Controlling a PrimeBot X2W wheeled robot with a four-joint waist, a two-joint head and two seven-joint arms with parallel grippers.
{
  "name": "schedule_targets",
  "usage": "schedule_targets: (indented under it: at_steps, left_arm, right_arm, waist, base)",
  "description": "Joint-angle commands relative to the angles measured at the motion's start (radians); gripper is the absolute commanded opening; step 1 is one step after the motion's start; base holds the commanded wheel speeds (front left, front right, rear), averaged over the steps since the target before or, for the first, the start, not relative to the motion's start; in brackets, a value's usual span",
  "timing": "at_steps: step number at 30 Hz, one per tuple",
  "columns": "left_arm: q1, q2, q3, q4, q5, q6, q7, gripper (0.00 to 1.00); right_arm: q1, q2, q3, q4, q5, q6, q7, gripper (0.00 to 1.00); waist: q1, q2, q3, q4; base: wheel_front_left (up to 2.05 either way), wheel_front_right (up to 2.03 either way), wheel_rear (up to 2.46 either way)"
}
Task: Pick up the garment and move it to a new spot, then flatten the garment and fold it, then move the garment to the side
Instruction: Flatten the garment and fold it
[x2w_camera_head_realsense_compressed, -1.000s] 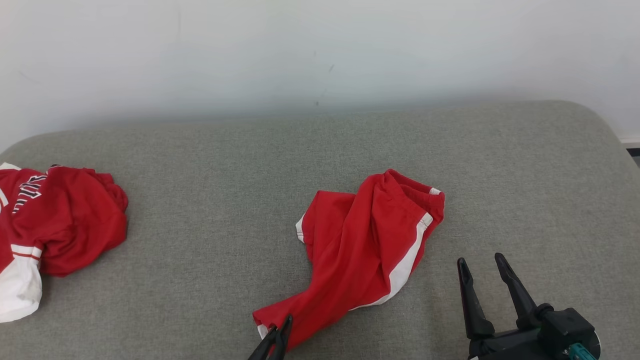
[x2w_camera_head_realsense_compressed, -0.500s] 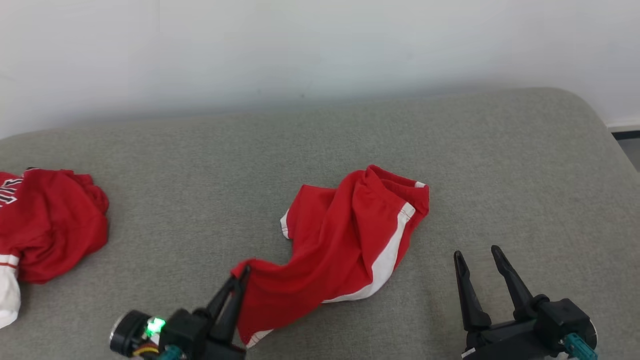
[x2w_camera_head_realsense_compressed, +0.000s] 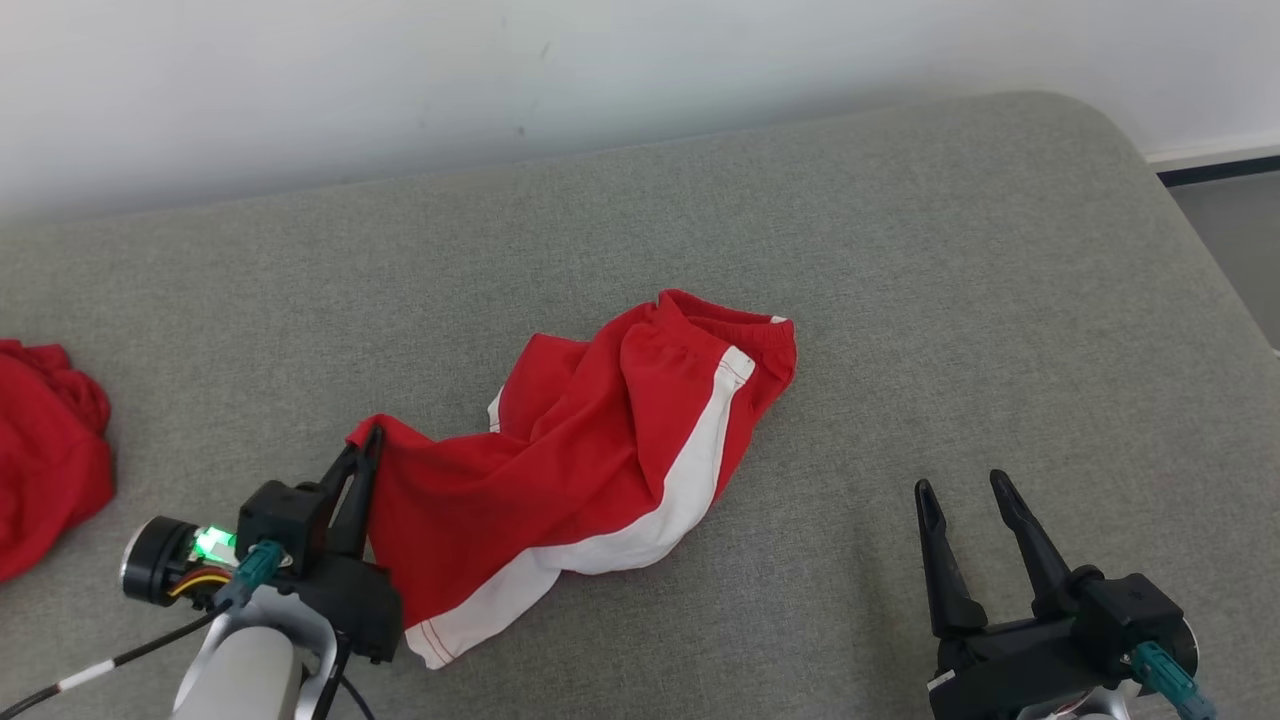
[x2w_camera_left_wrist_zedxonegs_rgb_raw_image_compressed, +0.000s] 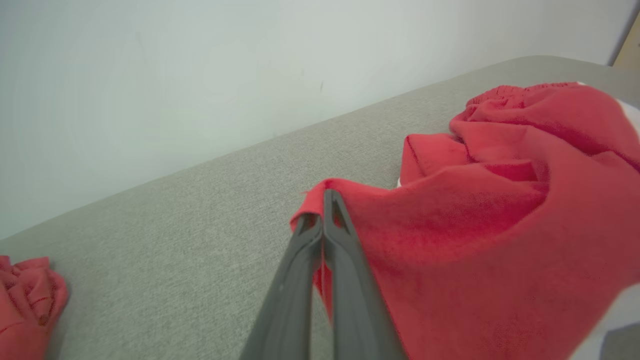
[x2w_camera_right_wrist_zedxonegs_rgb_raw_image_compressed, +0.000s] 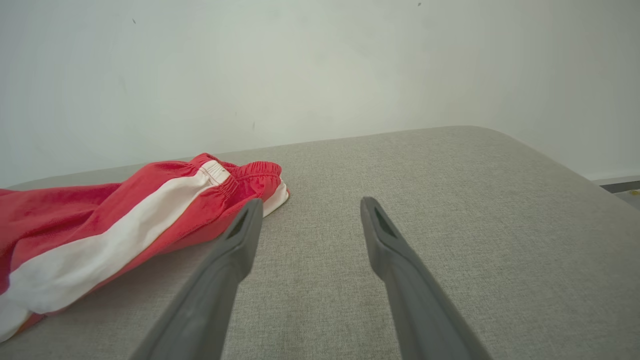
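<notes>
Two hands sit nearest the camera, one at each lower corner of the head view. The left hand (x2w_camera_head_realsense_compressed: 368, 440) is clenched on a corner of the red shorts (x2w_camera_head_realsense_compressed: 600, 440), its two dark fingers pressed together with a pinch of red cloth between the tips. The left wrist view shows that corner raised off the grey padded surface (x2w_camera_head_realsense_compressed: 900, 300), with the cloth draping down and away to the right. A green light glows on the left wrist. The right hand (x2w_camera_head_realsense_compressed: 962, 487) is released, its fingers spread in a V and holding nothing. It is over bare grey fabric to the right of the shorts and apart from them.

Beyond the hands, the shorts lie crumpled near the middle of the padded surface. A white side stripe (x2w_camera_head_realsense_compressed: 690, 470) runs along them from the near hem to the gathered waistband (x2w_camera_head_realsense_compressed: 740, 335) at the far end. At the left edge, well apart from the shorts, lies a second red garment (x2w_camera_head_realsense_compressed: 45, 440), bunched up and cut off by the frame. Farthest back, a pale wall (x2w_camera_head_realsense_compressed: 400, 80) rises behind the padded surface.
</notes>
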Motion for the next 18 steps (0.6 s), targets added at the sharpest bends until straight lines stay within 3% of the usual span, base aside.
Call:
schedule_targets:
  at_steps: [1,2,3,4,11,18]
  left_arm:
    - [-0.021,-0.016,0.003,0.032,-0.010,0.003,-0.006,0.16]
    - [-0.031,-0.018,0.000,0.058,-0.004,0.002,-0.007,0.43]
    - [-0.043,-0.026,0.002,0.069,-0.001,0.002,-0.007,0.94]
    - [-0.048,-0.037,0.007,0.078,-0.005,0.004,-0.006,1.00]
    - [0.013,-0.086,0.070,0.036,-0.032,0.001,-0.007,1.00]
    - [0.152,-0.122,0.135,-0.147,-0.028,-0.003,-0.007,1.00]
  right_arm:
    - [-0.009,0.003,-0.004,0.003,-0.001,-0.002,-0.001,1.00]
    - [-0.009,0.004,-0.004,0.005,-0.002,-0.002,-0.001,1.00]
    - [-0.008,0.006,-0.005,0.007,-0.003,-0.002,-0.001,1.00]
    - [-0.009,0.007,-0.005,0.010,-0.005,-0.002,-0.001,1.00]
    - [0.013,0.009,-0.014,0.021,-0.002,-0.002,-0.001,1.00]
    - [0.030,0.014,-0.013,0.020,0.000,-0.002,-0.001,1.00]
  waist:
    - [-0.0002,-0.0001,0.004,-0.001]
    - [-0.0002,-0.0001,0.004,0.001]
    - [-0.0002,-0.0001,0.002,0.005]
    - [-0.0002,-0.0001,-0.001,0.008]
    - [-0.0002,-0.0001,-0.033,0.062]
    - [-0.0002,-0.0001,-0.057,0.114]
  base:
    - [0.00,0.00,0.00]
    - [0.00,0.00,0.00]
    - [0.00,0.00,0.00]
    - [0.00,0.00,0.00]
    - [0.00,0.00,0.00]
    - [0.00,0.00,0.00]
